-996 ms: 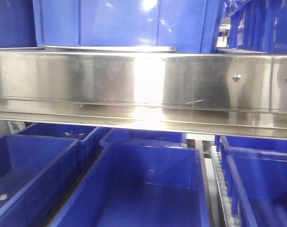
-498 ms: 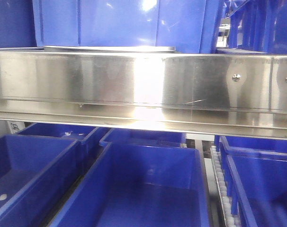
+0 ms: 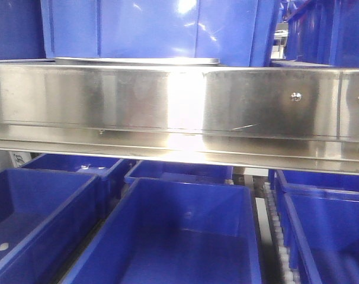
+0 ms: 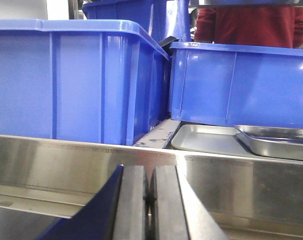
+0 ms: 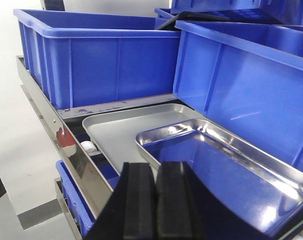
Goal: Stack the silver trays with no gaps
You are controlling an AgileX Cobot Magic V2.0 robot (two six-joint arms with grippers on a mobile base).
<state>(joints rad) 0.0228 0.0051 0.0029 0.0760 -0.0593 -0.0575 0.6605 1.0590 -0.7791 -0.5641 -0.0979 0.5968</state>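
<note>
Two silver trays on the upper shelf among blue bins (image 5: 106, 60): upper tray (image 5: 231, 165) tilted, overlapping the flat lower tray (image 5: 121, 127), not nested flush. Right gripper (image 5: 155, 200) clenched on nothing, just before the upper tray. Left gripper (image 4: 149, 200) likewise closed and empty, in front of the steel rail (image 4: 241, 185).
</note>
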